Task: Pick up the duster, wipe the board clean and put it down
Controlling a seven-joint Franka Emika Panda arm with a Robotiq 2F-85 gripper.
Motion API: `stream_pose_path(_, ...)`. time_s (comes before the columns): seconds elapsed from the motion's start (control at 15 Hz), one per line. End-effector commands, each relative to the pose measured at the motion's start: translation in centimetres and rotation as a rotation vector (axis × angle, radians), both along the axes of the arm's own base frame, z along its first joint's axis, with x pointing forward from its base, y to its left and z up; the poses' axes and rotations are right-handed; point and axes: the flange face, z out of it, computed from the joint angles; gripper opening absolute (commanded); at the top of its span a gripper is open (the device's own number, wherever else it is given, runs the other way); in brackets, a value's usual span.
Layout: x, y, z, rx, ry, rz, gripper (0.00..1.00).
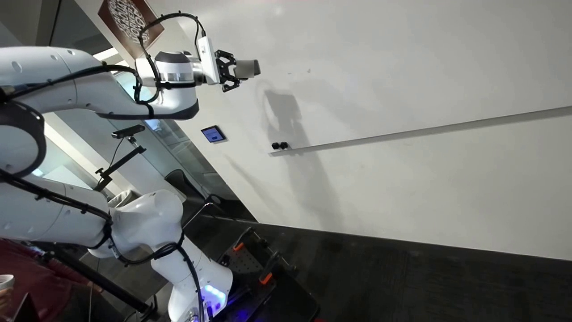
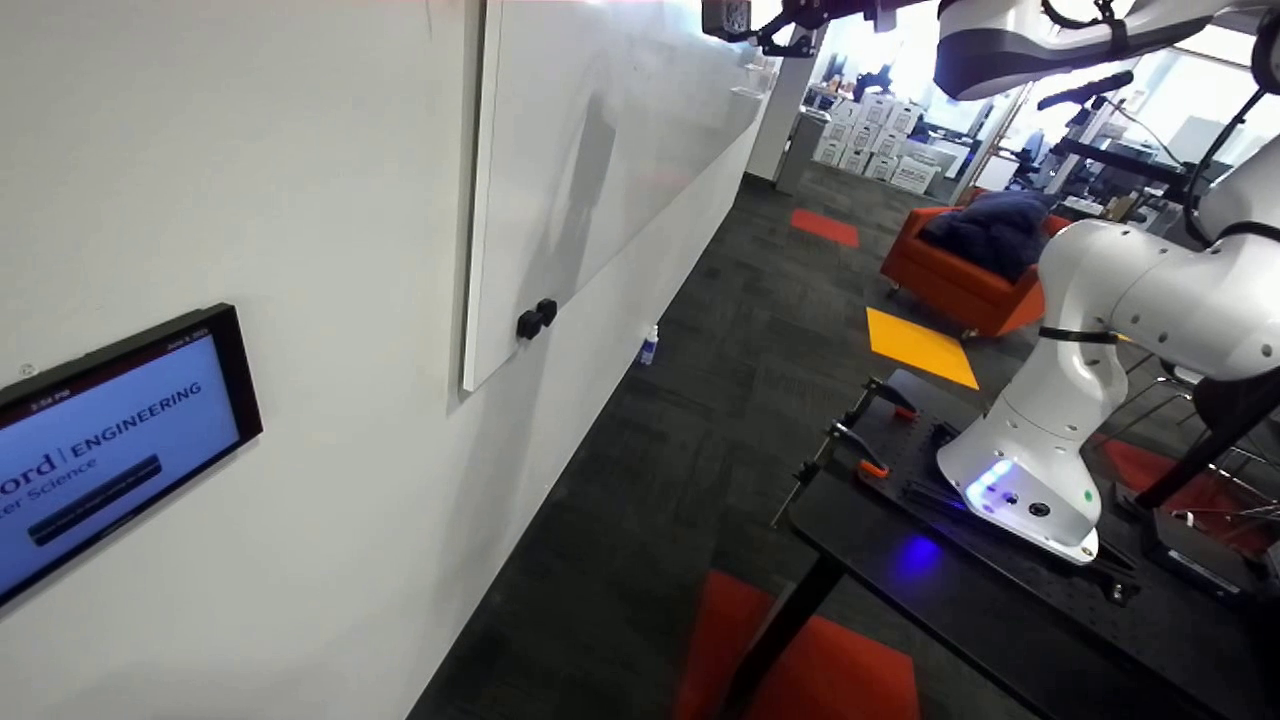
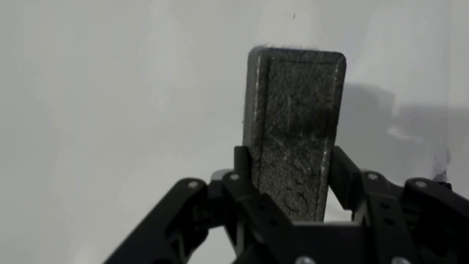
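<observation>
The duster [image 3: 296,102], a dark block with rounded edges and some fuzz at its far end, is pinched by my gripper [image 3: 291,161] in the wrist view. Both fingers press on its long sides, and its near end is hidden behind the gripper body. In both exterior views, the gripper [image 1: 234,70] holds the duster [image 1: 247,69] out toward the white board [image 1: 402,67]. A shadow lies on the board away from the duster, so the two look apart. A couple of tiny marks [image 1: 308,70] show on the board, and a dark smudge [image 3: 441,174] is near the right finger.
A grey ledge [image 1: 424,127] runs along the board's lower edge, with two small black knobs [image 1: 279,146] at its end. A wall tablet [image 2: 130,440] hangs beside the board. My base stands on a black table [image 2: 900,560]; a small bottle [image 2: 649,346] is on the floor.
</observation>
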Motion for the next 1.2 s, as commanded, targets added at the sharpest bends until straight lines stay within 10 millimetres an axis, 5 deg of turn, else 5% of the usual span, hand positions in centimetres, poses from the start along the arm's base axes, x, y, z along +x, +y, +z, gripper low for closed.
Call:
stream_pose_path(0.0,0.3,1.0,-0.5,0.043,0.023,0.035,0.31)
stream_pose_path(0.2,-0.3,6.2,-2.5,0.11,0.09,0.156,0.31)
stream_pose_path(0.53,0.1,13.4,-9.4,0.048,0.2,0.267,0.31)
stream_pose_path(0.73,0.8,14.9,-11.3,-0.018,0.184,0.289,0.31)
stream_pose_path(1.07,2.2,14.4,-10.3,-0.026,0.064,0.234,0.31)
stream_pose_path(1.13,1.4,14.4,-10.9,-0.04,0.106,0.257,0.56)
